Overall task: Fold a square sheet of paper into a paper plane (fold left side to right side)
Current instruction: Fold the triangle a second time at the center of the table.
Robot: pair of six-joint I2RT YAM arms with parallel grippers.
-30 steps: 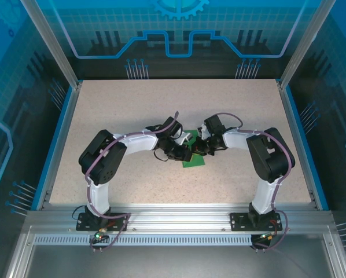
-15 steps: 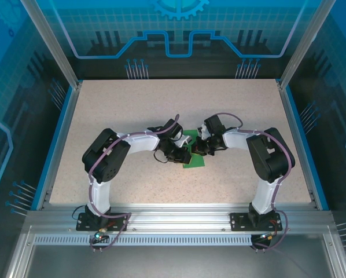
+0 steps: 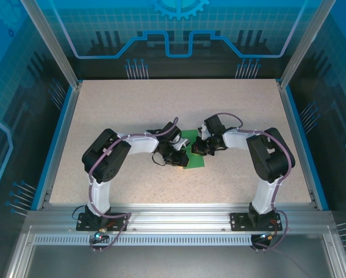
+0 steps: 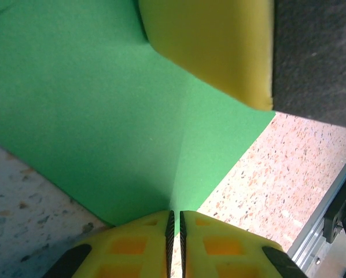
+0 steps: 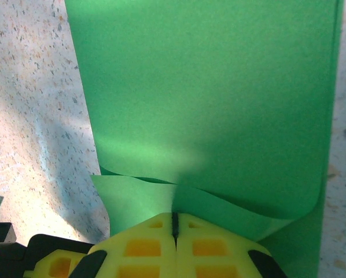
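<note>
Paper (image 3: 194, 163) partly covered from above

In the top view we see the left arm (image 3: 132, 143) and the right arm (image 3: 242, 138), each with white link shells between bulky black joint housings. Purple cables (image 3: 228, 116) loop along both. Black base plates (image 3: 100, 220) sit at the bottom of the frame. The left gripper (image 4: 174, 215) and the right gripper (image 5: 174, 218) have yellow fingers (image 4: 132, 249) with square recesses and black corner patches.

There was one square sheet of paper (image 3: 194, 161) and one desk (image 3: 132, 104). There were two robot arms, left arm (image 3: 106, 156) and right arm (image 3: 269, 153), and two pincers, left pincer (image 4: 175, 223) and right pincer (image 5: 175, 223).
</note>
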